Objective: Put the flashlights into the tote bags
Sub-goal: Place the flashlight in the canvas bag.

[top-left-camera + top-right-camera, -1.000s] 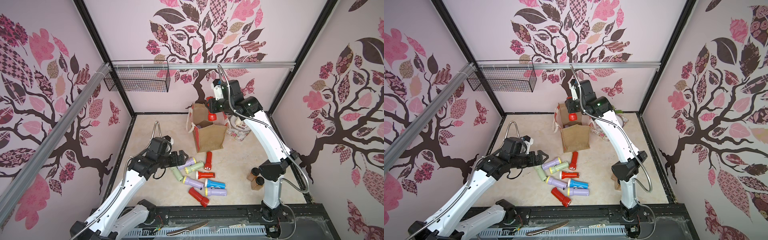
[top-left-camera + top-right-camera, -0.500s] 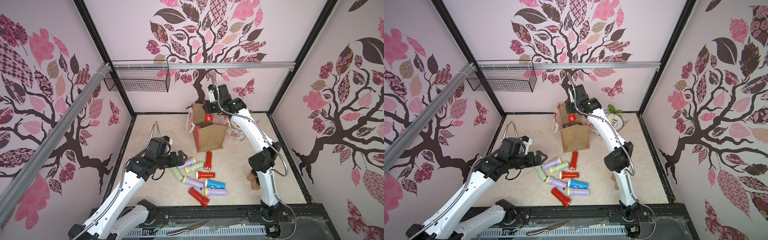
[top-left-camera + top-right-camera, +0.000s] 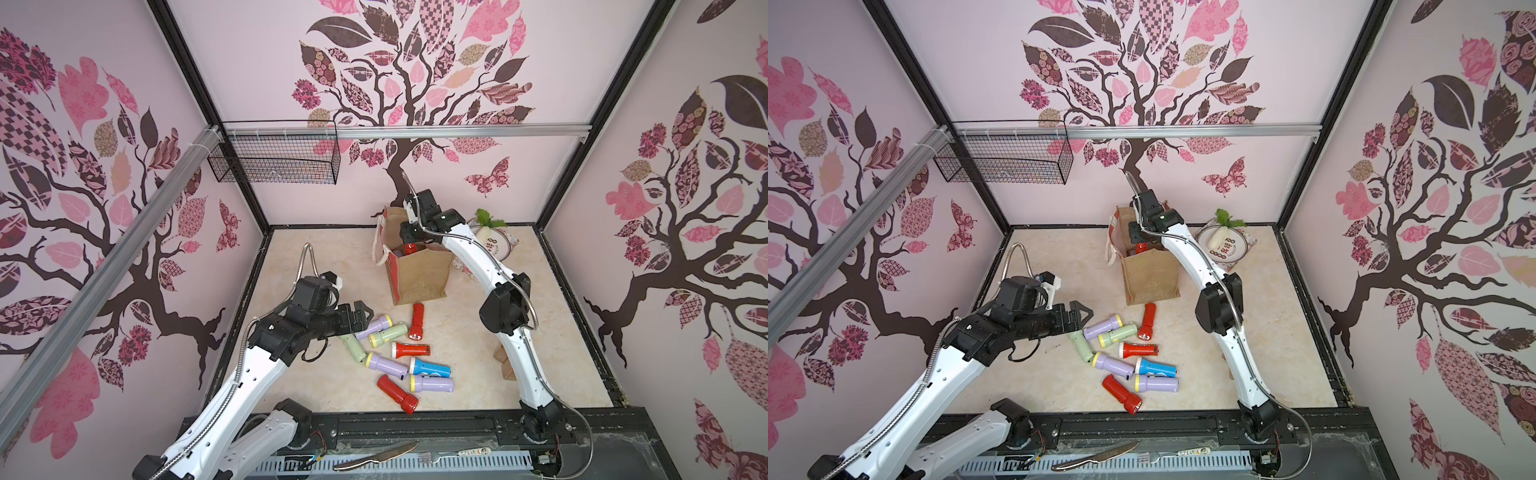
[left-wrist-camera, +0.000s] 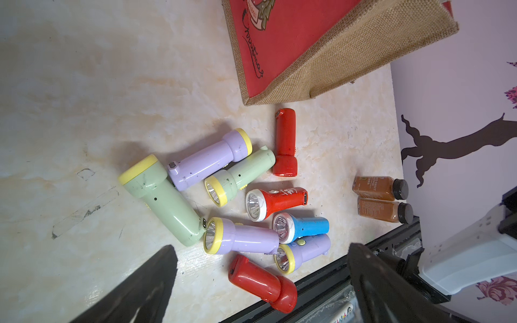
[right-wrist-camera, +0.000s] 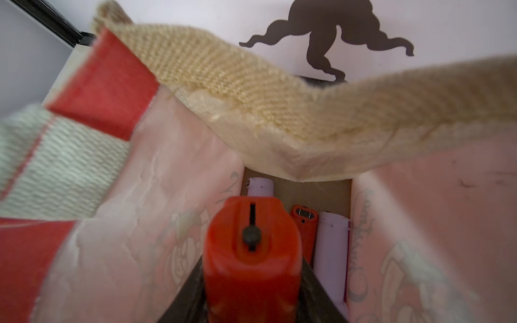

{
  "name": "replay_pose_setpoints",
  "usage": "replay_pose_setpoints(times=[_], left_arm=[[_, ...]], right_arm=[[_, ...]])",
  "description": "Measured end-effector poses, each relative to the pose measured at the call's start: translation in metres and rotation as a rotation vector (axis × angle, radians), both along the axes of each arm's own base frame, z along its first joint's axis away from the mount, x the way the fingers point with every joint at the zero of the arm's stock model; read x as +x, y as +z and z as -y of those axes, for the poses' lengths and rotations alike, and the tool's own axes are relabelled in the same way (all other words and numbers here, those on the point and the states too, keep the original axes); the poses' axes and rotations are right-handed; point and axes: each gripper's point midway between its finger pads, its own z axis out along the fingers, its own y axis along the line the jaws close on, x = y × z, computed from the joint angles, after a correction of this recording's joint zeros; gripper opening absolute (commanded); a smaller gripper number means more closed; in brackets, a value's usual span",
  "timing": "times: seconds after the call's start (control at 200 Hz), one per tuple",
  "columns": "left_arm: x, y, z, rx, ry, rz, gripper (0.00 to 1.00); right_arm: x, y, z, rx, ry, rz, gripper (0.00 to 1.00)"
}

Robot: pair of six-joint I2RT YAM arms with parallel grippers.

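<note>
The brown burlap tote bag [image 3: 419,278] [image 3: 1152,280] stands upright at the back. My right gripper [image 3: 409,239] [image 5: 251,285] reaches into its mouth, shut on a red flashlight [image 3: 410,249] [image 5: 251,251] that points down. On the bag's bottom lie two lilac flashlights [image 5: 331,251] and a red one [image 5: 305,232]. Several flashlights lie on the floor in front of the bag: lilac [image 3: 374,325], pale green [image 3: 388,334], red [image 3: 411,350], blue [image 3: 430,368]. My left gripper [image 3: 361,316] [image 4: 262,247] hangs open at the left edge of that pile, holding nothing.
Two brown black-capped jars [image 4: 379,188] lie by the right arm's base. A plate [image 3: 500,249] with a white radish sits right of the bag. A black wire basket [image 3: 274,162] hangs on the back-left rail. A knife [image 3: 374,455] lies on the front rail.
The right arm has come down and carried the red flashlight from above the bag into its mouth. The left arm has barely moved.
</note>
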Motion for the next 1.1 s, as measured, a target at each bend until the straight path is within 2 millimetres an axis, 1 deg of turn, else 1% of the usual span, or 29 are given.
replay_pose_setpoints(times=[0.15, 0.315, 0.355, 0.595, 0.665, 0.785, 0.845, 0.94, 1.1], left_arm=[[0.001, 0.000, 0.000, -0.001, 0.009, 0.000, 0.98], [0.003, -0.001, -0.001, -0.001, 0.022, -0.006, 0.97], [0.003, -0.001, -0.001, 0.000, 0.025, -0.006, 0.97], [0.006, -0.008, -0.001, 0.015, 0.033, -0.028, 0.97], [0.006, -0.008, -0.001, 0.015, 0.034, -0.028, 0.97], [0.007, -0.008, -0.002, 0.019, 0.039, -0.025, 0.97], [0.007, -0.008, -0.002, 0.019, 0.040, -0.025, 0.97], [0.007, -0.008, -0.003, 0.022, 0.044, -0.026, 0.97], [0.008, -0.010, -0.004, 0.026, 0.055, -0.036, 0.97]], right_arm=[[-0.002, -0.017, 0.002, -0.019, -0.002, -0.034, 0.00], [-0.002, -0.025, 0.003, -0.026, -0.002, -0.046, 0.00], [-0.002, -0.026, 0.003, -0.028, -0.002, -0.049, 0.02], [-0.002, -0.037, 0.005, -0.044, -0.006, -0.061, 0.24], [-0.002, -0.042, 0.005, -0.050, -0.006, -0.065, 0.32], [-0.003, -0.052, 0.007, -0.062, -0.010, -0.077, 0.50], [-0.004, -0.055, 0.007, -0.063, -0.014, -0.084, 0.58], [-0.003, -0.054, 0.007, -0.063, -0.011, -0.078, 0.66], [-0.002, -0.046, 0.007, -0.054, -0.012, -0.061, 0.79]])
